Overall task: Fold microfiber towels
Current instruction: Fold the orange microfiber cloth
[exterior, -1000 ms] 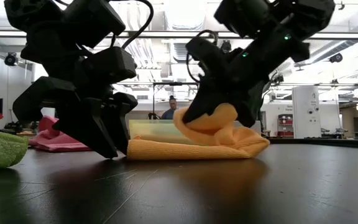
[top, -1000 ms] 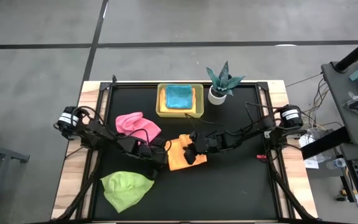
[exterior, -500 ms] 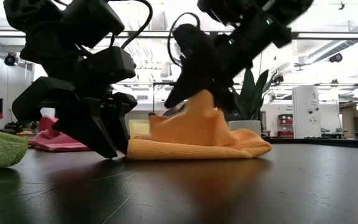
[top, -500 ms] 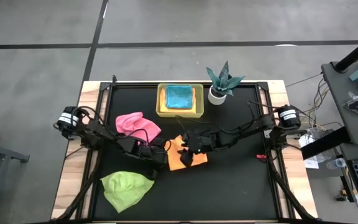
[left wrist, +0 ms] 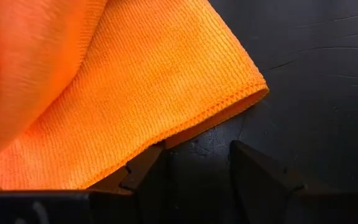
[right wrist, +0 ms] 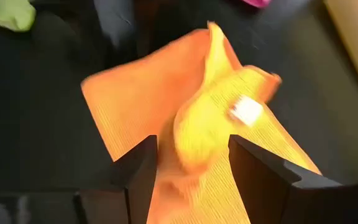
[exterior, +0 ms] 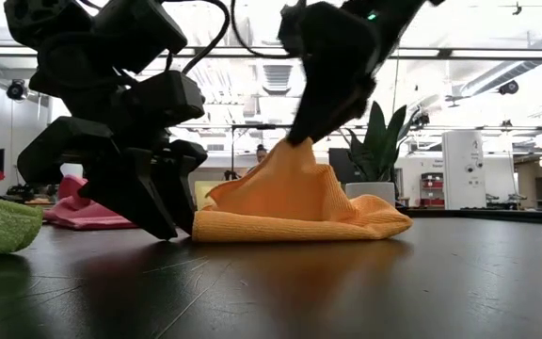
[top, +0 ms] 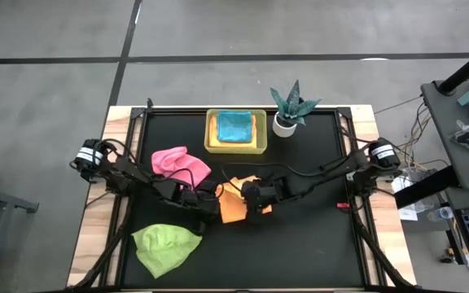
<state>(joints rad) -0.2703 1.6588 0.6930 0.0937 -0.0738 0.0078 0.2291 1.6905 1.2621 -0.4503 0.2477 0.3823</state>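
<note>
Mid-fold on the orange towel (exterior: 299, 202) at table centre: right gripper (exterior: 299, 137), fingers open, has just let go of a top layer, which still stands in a peak; left gripper (exterior: 172, 221) sits at the near-left edge, fingers apart, one on the cloth. Next, probably lay the flap across. Soft ribbed microfiber, stitched hem, limp drape.

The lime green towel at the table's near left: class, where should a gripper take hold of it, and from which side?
Grip the lime green towel at its pointed near-left corner, coming from above. It lies crumpled and low on the table, clear of both arms, so only a corner offers a thin edge to pinch, probably.
</note>
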